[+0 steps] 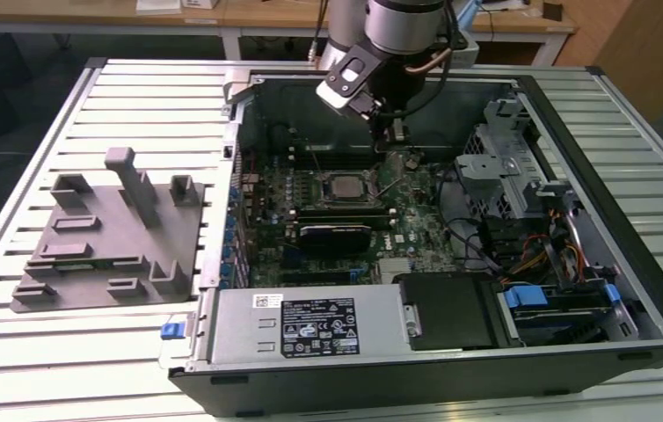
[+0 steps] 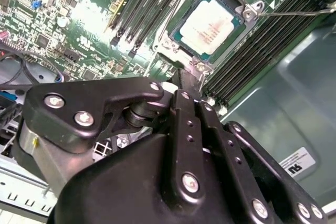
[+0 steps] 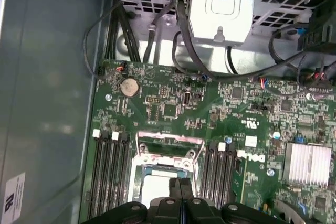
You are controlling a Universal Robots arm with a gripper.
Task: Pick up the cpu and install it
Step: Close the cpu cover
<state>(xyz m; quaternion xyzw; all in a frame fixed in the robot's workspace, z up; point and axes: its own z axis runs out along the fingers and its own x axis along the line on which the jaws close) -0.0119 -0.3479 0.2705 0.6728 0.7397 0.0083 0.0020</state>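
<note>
The cpu [image 1: 344, 186] is a small square chip with a pale silver top. It lies flat in the metal-framed socket [image 1: 321, 176] on the green motherboard [image 1: 408, 233] inside the open computer case. In both wrist views the cpu [image 2: 210, 24] [image 3: 156, 181] sits just beyond the fingertips. My gripper [image 1: 397, 141] hangs over the board a little behind the socket, shut with nothing between its fingers [image 3: 176, 188]. In the second wrist view the tip of the gripper [image 2: 189, 76] stands by the socket's edge; whether it touches the frame I cannot tell.
A large grey fixture [image 1: 109, 237] with upright blocks lies on the slatted table at the exterior view's left. In the case are a power supply [image 1: 308, 321], a metal drive cage [image 1: 507, 158] with cables, memory slots [image 2: 252, 56] and a silver heatsink [image 3: 307, 163].
</note>
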